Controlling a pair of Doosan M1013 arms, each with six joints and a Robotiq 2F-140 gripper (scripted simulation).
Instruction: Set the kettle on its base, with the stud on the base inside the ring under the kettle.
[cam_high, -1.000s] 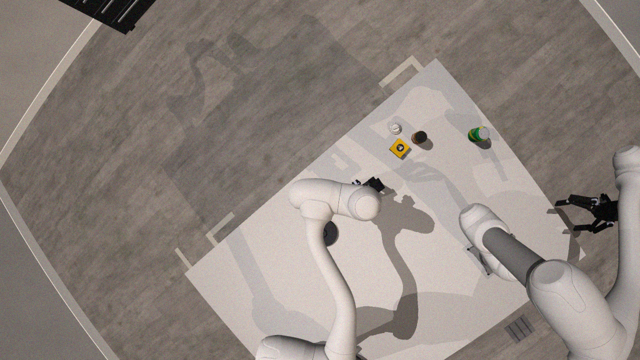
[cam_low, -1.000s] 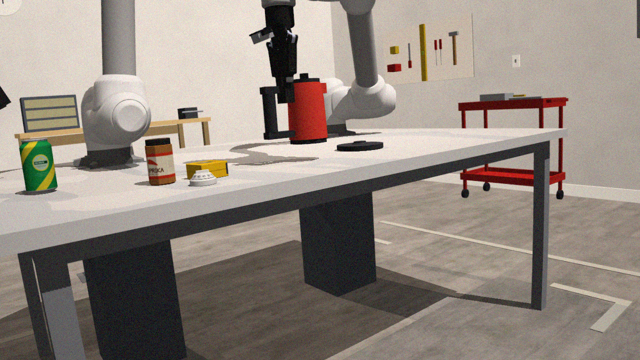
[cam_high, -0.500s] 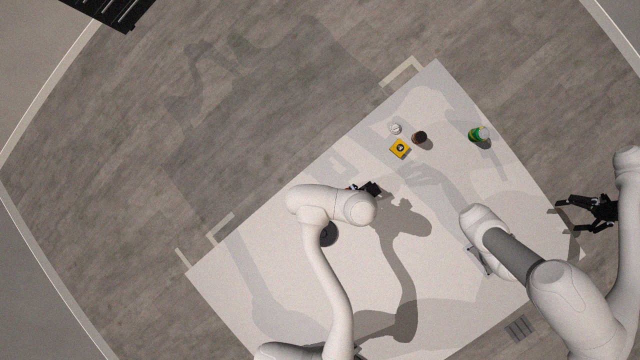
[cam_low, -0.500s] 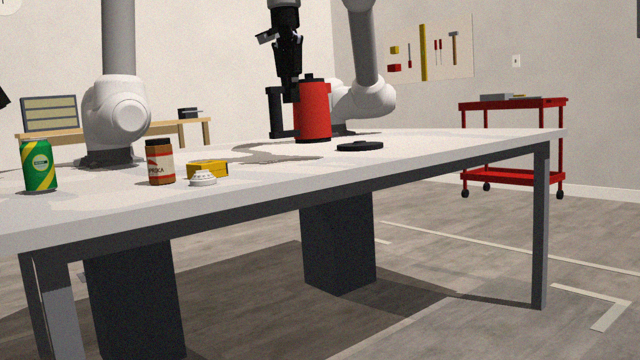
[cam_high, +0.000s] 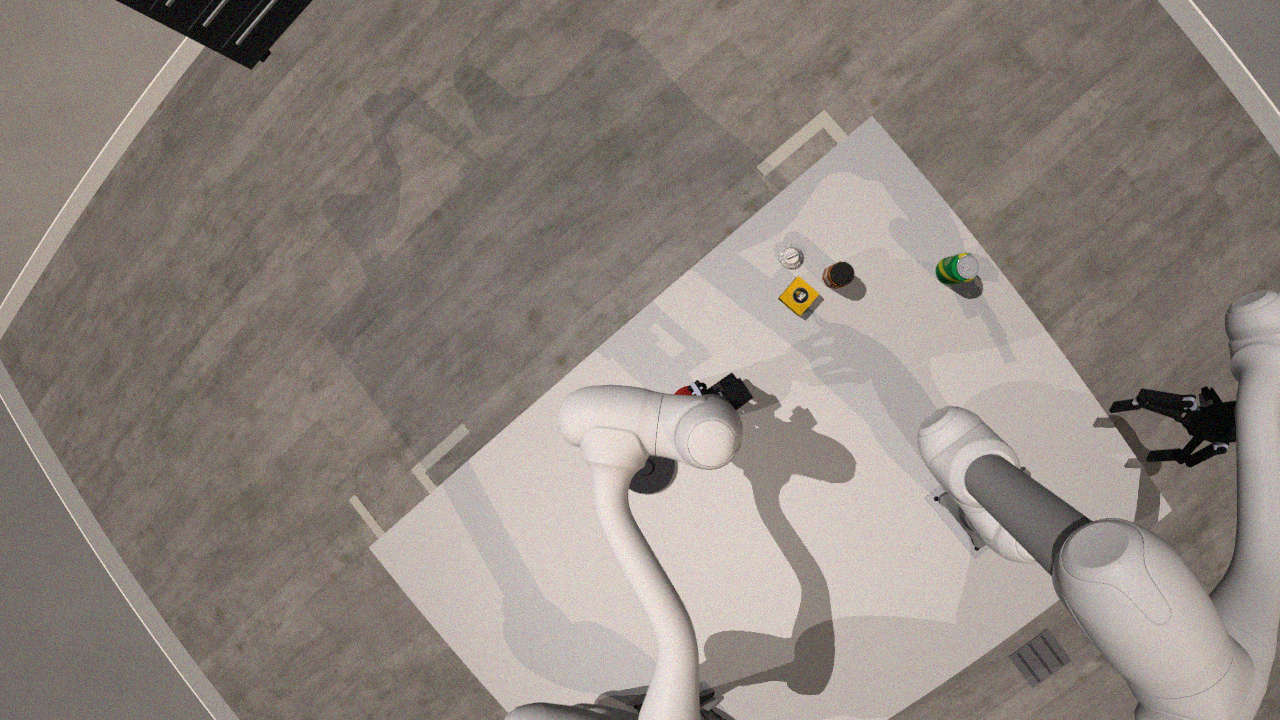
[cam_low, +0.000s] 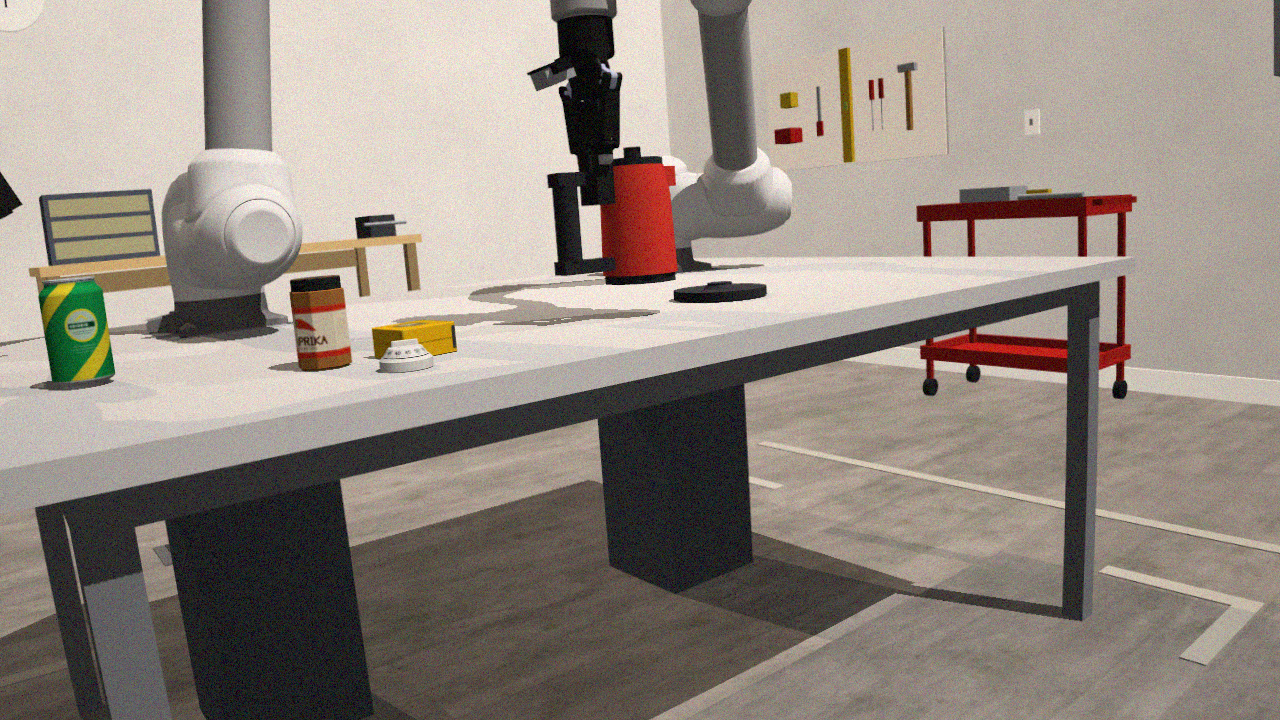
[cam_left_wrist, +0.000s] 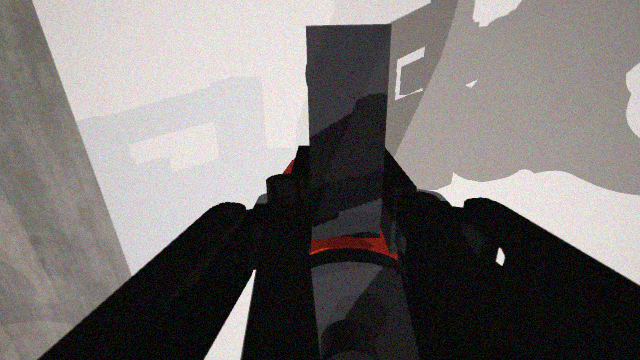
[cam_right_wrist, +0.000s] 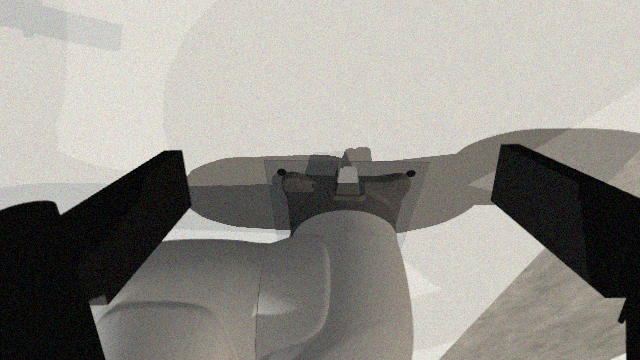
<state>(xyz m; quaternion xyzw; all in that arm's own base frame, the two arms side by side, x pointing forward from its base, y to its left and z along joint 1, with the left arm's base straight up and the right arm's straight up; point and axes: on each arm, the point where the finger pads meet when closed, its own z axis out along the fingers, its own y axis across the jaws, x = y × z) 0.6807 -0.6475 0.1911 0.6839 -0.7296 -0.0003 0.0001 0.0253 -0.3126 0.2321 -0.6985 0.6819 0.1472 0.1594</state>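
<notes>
Pinching the black handle (cam_low: 567, 223) (cam_left_wrist: 347, 80) of the red kettle (cam_high: 683, 391) (cam_low: 638, 222) (cam_left_wrist: 350, 244) near its top, the left gripper (cam_high: 700, 388) (cam_low: 597, 191) (cam_left_wrist: 340, 168) has its fingers drawn in on either side of it. The kettle is upright, near its round black base (cam_high: 660, 480) (cam_low: 707, 293) but not on it; whether its underside touches the white table (cam_high: 554, 537) (cam_low: 930, 267) (cam_left_wrist: 165, 55) (cam_right_wrist: 400, 75) I cannot tell. The base lies flat, with the small stud (cam_low: 718, 284) raised at its middle, and the ring under the kettle is hidden. Well apart from them, the right gripper (cam_high: 1131, 433) (cam_right_wrist: 340, 176) has its fingers spread wide with nothing between them. Toward another corner of the table, a white dial timer (cam_high: 790, 257) (cam_low: 406, 359), a yellow box (cam_high: 792, 304) (cam_low: 413, 340) and a paprika jar (cam_high: 838, 274) (cam_low: 320, 327) sit near one another, and a green-and-yellow can (cam_high: 955, 268) (cam_low: 77, 331) stands farther off.

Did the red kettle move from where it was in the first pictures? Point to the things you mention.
Yes. In the exterior view, the kettle (cam_high: 684, 391) (cam_low: 639, 219) (cam_left_wrist: 350, 244) has moved right, closer to its black base (cam_high: 652, 475) (cam_low: 720, 292).
</notes>
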